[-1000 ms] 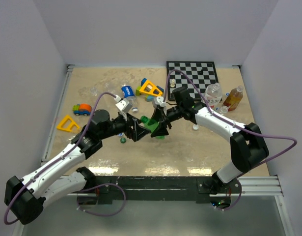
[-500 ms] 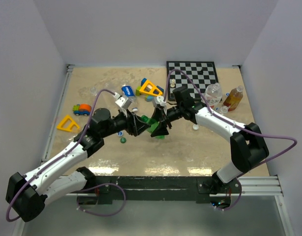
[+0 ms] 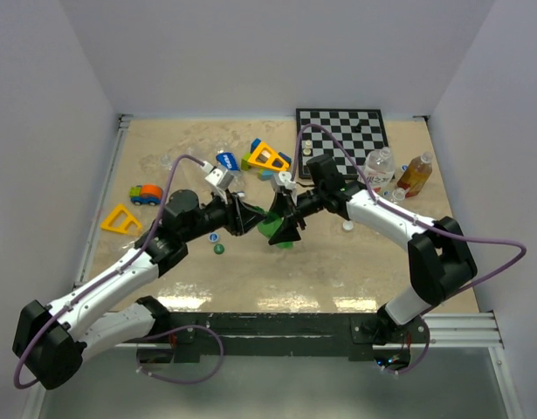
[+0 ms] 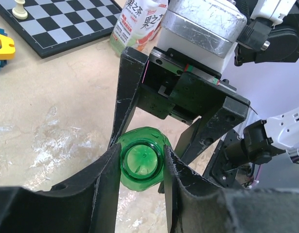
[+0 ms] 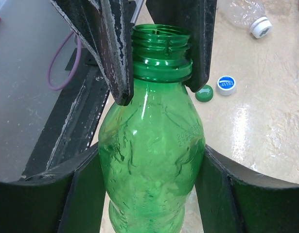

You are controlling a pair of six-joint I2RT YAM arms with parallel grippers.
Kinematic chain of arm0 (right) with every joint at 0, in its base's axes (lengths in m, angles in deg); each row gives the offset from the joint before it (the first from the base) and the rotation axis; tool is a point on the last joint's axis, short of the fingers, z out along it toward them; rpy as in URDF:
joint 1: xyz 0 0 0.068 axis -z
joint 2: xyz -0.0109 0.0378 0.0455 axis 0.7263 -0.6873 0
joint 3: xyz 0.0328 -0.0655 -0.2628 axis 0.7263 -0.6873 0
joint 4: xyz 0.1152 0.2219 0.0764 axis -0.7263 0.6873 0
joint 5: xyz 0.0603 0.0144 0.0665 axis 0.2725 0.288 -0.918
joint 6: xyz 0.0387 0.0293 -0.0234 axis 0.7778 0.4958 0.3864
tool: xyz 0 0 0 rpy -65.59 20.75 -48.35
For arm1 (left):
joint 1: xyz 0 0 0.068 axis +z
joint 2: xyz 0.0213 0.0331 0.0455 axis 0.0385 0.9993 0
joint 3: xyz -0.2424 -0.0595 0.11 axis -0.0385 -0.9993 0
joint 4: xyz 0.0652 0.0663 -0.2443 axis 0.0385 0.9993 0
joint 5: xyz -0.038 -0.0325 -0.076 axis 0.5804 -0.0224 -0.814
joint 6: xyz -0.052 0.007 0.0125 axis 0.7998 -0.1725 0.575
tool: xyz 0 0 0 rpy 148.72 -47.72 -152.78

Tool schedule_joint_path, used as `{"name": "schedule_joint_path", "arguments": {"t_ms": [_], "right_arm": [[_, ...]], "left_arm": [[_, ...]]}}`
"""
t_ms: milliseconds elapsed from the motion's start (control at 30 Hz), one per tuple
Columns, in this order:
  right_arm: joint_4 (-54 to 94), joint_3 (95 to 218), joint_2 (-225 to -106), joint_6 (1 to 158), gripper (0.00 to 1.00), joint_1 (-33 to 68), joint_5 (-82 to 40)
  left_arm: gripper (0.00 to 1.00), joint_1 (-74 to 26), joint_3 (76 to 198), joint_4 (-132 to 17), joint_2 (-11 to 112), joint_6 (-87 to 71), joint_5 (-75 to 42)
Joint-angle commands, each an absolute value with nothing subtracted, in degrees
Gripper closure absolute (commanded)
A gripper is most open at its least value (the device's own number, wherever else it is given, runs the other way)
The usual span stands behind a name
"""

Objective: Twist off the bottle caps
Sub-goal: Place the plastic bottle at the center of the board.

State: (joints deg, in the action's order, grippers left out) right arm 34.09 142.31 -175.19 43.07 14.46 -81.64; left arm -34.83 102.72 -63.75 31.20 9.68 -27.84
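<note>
With the capless green bottle (image 5: 151,126) pinched by the right claw (image 5: 151,162), its neck is best held squarely by the pinching left claw (image 4: 141,162).

Cut off base of green bottle (image 5: 151,126) at lower edge of right wrist view. Hid most of its body from above, between left claw (image 3: 249,218) and right claw (image 3: 281,225). Cropped labelled bottle (image 4: 139,22) at upper edge of left wrist view; could not read its print in full.
</note>
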Motion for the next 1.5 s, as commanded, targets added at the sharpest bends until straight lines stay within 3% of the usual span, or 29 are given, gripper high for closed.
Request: {"name": "schedule_joint_path", "arguments": {"t_ms": [0, 67, 133, 400, 600, 1000, 1467], "right_arm": [[34.8, 143.3, -175.1, 41.6, 0.74, 14.5, -82.8], [37.0, 144.0, -175.0, 39.5, 0.46, 14.5, -82.2], [39.2, 144.9, -174.7, 37.4, 0.02, 14.5, -81.0], [36.4, 145.1, -170.5, 39.4, 0.02, 16.4, -68.4], [35.1, 144.4, -167.8, 39.2, 0.02, 17.0, -62.1], [35.9, 144.2, -165.9, 37.1, 0.02, 17.1, -56.6], [37.1, 144.4, -166.9, 35.2, 0.02, 17.1, -56.7]], "left_arm": [[1.00, -35.0, 105.9, -60.3, 30.0, 6.7, -26.1], [1.00, -35.0, 106.6, -56.4, 28.7, 4.9, -23.0], [1.00, -35.0, 107.7, -50.9, 27.2, 2.7, -19.6], [1.00, -34.9, 113.1, -31.4, 23.7, -5.7, -1.6], [1.00, -34.7, 117.0, -27.2, 24.4, -8.3, 6.7], [1.00, -33.0, 119.4, -32.5, 30.7, -13.7, 13.9], [1.00, -24.9, 117.4, -44.6, 36.6, -17.1, 10.8]]}}
